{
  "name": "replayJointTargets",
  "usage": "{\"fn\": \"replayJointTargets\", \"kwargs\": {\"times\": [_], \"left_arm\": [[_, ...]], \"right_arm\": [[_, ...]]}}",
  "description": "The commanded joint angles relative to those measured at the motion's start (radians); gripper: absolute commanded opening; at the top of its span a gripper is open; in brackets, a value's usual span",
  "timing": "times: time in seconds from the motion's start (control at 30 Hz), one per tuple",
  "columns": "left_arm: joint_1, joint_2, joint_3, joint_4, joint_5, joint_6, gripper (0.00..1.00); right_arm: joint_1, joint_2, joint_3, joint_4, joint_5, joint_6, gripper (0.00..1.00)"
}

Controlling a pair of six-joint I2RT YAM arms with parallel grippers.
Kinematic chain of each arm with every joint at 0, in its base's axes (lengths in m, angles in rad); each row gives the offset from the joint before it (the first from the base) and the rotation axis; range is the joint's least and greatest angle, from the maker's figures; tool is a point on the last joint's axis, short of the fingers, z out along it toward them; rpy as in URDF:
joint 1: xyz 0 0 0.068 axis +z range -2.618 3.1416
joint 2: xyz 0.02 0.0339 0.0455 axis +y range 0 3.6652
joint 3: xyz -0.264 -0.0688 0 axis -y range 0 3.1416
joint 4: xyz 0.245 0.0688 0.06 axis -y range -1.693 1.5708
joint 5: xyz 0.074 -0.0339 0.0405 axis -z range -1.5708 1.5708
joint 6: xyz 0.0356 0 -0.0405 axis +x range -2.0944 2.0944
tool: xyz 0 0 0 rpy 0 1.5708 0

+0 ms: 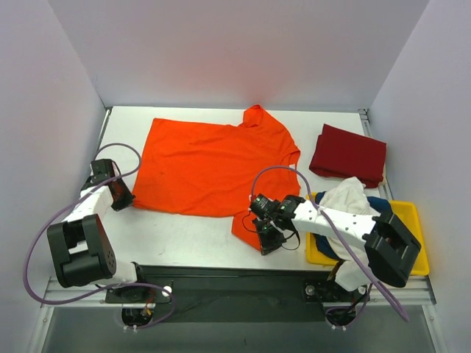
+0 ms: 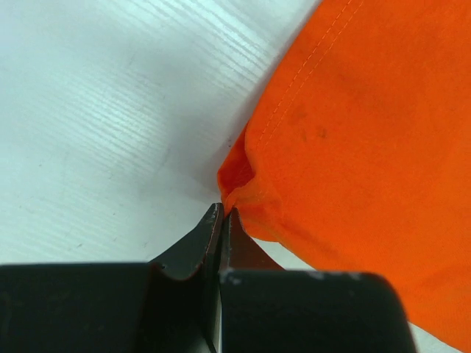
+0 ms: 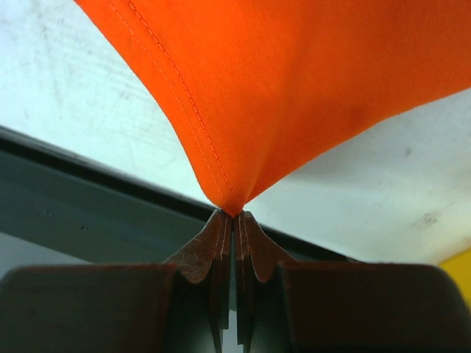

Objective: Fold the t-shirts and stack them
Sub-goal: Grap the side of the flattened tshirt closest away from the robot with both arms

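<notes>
At table (image 1: 191,239) centre: orange t-shirt (image 1: 210,165) spread flat; long axis runs left to right, hem to the left, neck end to the right, one sleeve far, one near.
Left gripper (image 2: 224,213): fingers pressed together, pinching the orange t-shirt's near-left hem corner.
Right gripper (image 3: 235,215): fingers closed on the near sleeve's edge, cloth drawn to a point.
Dark red t-shirt (image 1: 347,154): folded, far right, just beside the orange one's neck end.
Yellow bin (image 1: 410,213): near right, holding white t-shirt (image 1: 346,195) and navy t-shirt (image 1: 379,204), bunched.
Right arm (image 1: 342,220): crosses over the bin.
</notes>
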Motion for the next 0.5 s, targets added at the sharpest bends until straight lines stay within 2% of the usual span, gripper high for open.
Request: {"fn": "replayJointTargets", "kwargs": {"times": [0.0, 0.2, 0.47], "left_arm": [[0.008, -0.058, -0.006, -0.053, -0.049, 0.038, 0.00], [0.014, -0.121, -0.003, -0.111, -0.066, 0.030, 0.00], [0.005, -0.143, 0.055, -0.136, -0.048, 0.058, 0.00]], "right_arm": [[0.031, -0.053, -0.001, -0.113, -0.040, 0.047, 0.00], [0.088, -0.111, 0.025, -0.187, -0.030, 0.098, 0.00], [0.068, -0.110, 0.157, -0.310, 0.058, 0.066, 0.00]]}}
